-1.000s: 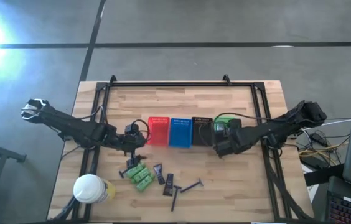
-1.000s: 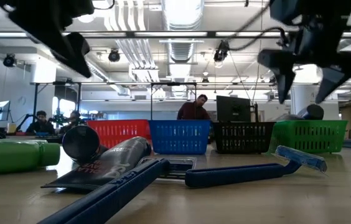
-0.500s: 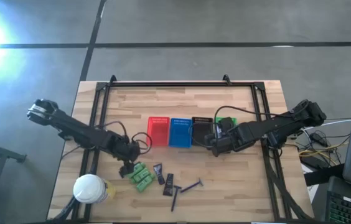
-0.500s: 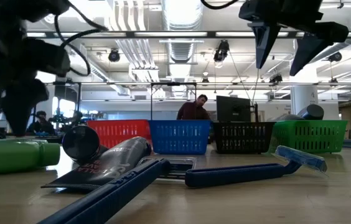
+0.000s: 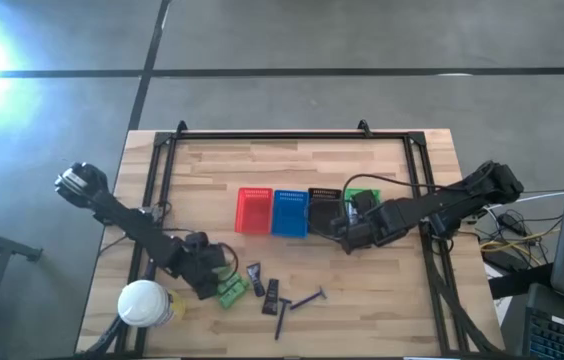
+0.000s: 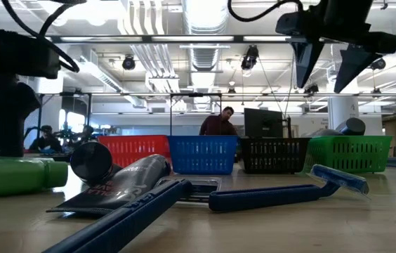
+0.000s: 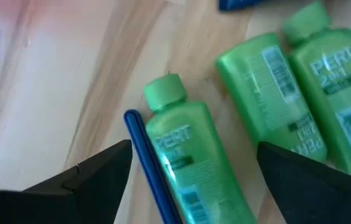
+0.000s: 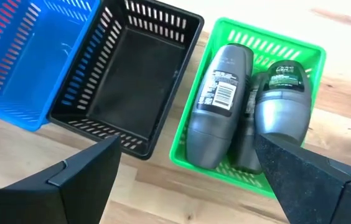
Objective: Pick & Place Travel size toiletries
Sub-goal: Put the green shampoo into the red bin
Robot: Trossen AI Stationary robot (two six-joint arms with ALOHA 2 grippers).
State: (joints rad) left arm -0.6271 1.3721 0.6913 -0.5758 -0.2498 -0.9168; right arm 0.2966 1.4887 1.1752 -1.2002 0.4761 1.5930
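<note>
Left gripper [image 5: 205,278] is seen low over the cluster of green bottles [image 5: 230,290] at the near-left of the table [image 5: 382,320], jaws spread apart and empty. In the left wrist view one green bottle [image 7: 191,162] lies between the two dark fingers, with a blue razor [image 7: 154,168] touching its side and two more bottles just beside it.

Right gripper [image 5: 345,232] hangs above the black basket [image 5: 323,210] and green basket [image 5: 360,198], jaws apart, nothing held. Red basket [image 5: 253,210] and blue basket [image 5: 289,212] stand in the same row.

Risks, as judged:
- The razor could be pinched together with the bottle, since the two lie in contact within the span of the jaws.
- The neighbouring bottles could be nudged or dragged, being packed close.
- The rounded bottle might roll or squirt out if gripped off-centre.

Views compared:
- Only the right wrist view shows the green basket's contents: grey roll-on containers [image 8: 219,106] lying inside; the black basket [image 8: 132,81] is seen empty.
- Only the high view places the dark tubes [image 5: 255,278], further razors [image 5: 307,298] and the white-lidded yellow container [image 5: 144,303] relative to both arms.
- The low view shows a person [image 6: 219,123] far behind the baskets, unseen elsewhere.
</note>
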